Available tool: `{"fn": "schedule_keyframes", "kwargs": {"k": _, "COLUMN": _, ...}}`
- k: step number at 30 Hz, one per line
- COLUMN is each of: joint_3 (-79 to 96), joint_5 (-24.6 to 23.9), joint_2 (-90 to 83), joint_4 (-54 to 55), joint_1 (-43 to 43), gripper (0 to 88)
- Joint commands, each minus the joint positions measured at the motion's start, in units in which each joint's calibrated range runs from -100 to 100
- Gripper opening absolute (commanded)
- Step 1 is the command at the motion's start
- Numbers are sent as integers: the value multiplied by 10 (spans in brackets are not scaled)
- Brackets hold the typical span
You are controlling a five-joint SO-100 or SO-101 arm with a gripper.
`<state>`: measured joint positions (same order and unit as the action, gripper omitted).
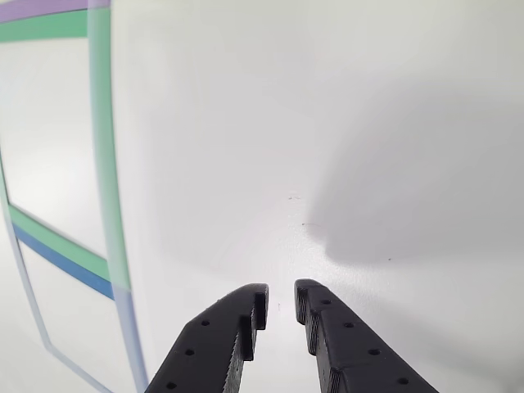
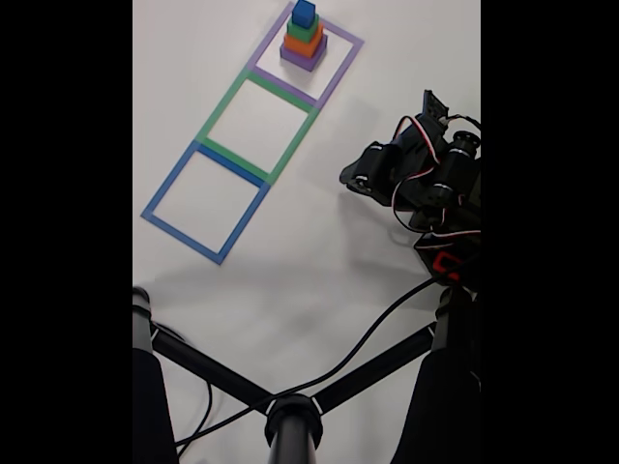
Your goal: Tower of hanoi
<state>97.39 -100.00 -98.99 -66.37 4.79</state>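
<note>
Four-block tower (image 2: 304, 41) stacked at top center of fixed view; gripper (image 1: 281, 296) fingers slightly apart, empty, lower center.

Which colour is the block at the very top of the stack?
Blue: the small cube tops the stack, seen best in the fixed view.

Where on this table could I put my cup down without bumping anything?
The green outline and blue outline both frame bare tabletop, and the white stretch between them and the arm looks free too. The purple outline is taken by the block stack. Near the bottom, the black stand and cable crowd the table. The gripper hangs over bare white.
</note>
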Motion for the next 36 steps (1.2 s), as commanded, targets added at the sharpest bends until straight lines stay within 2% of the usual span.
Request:
{"fn": "schedule_keyframes", "kwargs": {"k": 1, "joint_3": 26, "joint_5": 487, "joint_2": -9, "joint_4": 331, "joint_1": -54, "gripper": 1}}
{"fn": "schedule_keyframes", "kwargs": {"k": 11, "joint_3": 25, "joint_5": 474, "joint_2": -9, "joint_4": 340, "joint_1": -35, "gripper": 1}}
{"fn": "schedule_keyframes", "kwargs": {"k": 19, "joint_3": 25, "joint_5": 496, "joint_2": -9, "joint_4": 351, "joint_1": -35, "gripper": 1}}
{"fn": "schedule_keyframes", "kwargs": {"k": 30, "joint_3": 26, "joint_5": 430, "joint_2": -9, "joint_4": 363, "joint_1": -12, "gripper": 1}}
{"fn": "schedule_keyframes", "kwargs": {"k": 36, "joint_3": 26, "joint_5": 351, "joint_2": -9, "joint_4": 394, "joint_1": -3, "gripper": 1}}
